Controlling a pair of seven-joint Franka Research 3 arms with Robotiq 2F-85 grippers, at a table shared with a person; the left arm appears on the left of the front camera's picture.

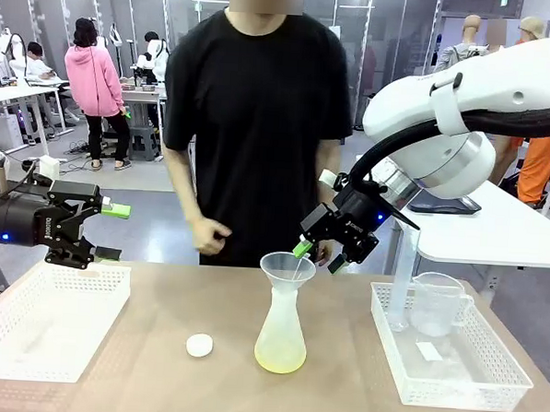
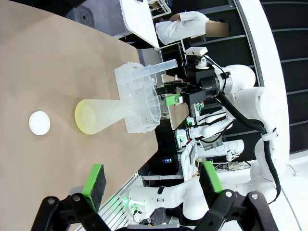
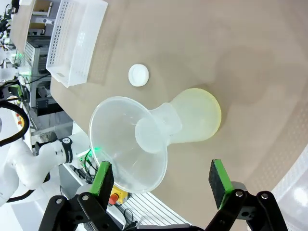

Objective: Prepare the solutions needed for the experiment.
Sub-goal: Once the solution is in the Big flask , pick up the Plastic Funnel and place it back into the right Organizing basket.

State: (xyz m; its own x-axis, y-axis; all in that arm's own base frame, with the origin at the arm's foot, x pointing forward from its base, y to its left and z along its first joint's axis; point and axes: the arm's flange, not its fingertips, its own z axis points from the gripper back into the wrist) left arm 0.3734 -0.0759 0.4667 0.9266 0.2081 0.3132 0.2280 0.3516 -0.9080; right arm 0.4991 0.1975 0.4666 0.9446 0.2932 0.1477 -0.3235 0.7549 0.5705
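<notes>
The solutions (image 1: 279, 358) are sitting as a thin yellow layer at the bottom of the flask (image 1: 281, 328), which is standing upright in the middle of the table (image 1: 155, 384); a funnel (image 1: 287, 266) is resting in its neck. The right gripper (image 1: 318, 256) is hanging just at the funnel's far rim with its jaws apart, holding nothing; it looks like it is getting ready to take the funnel. To do this well, it should be closing softly on the thin rim and lifting straight up, so the light flask is not tipping or spilling. The left gripper (image 1: 114, 232) is hovering over the white basket (image 1: 27, 364), jaws apart too; a white cap (image 1: 199, 346) is lying near the flask.
</notes>
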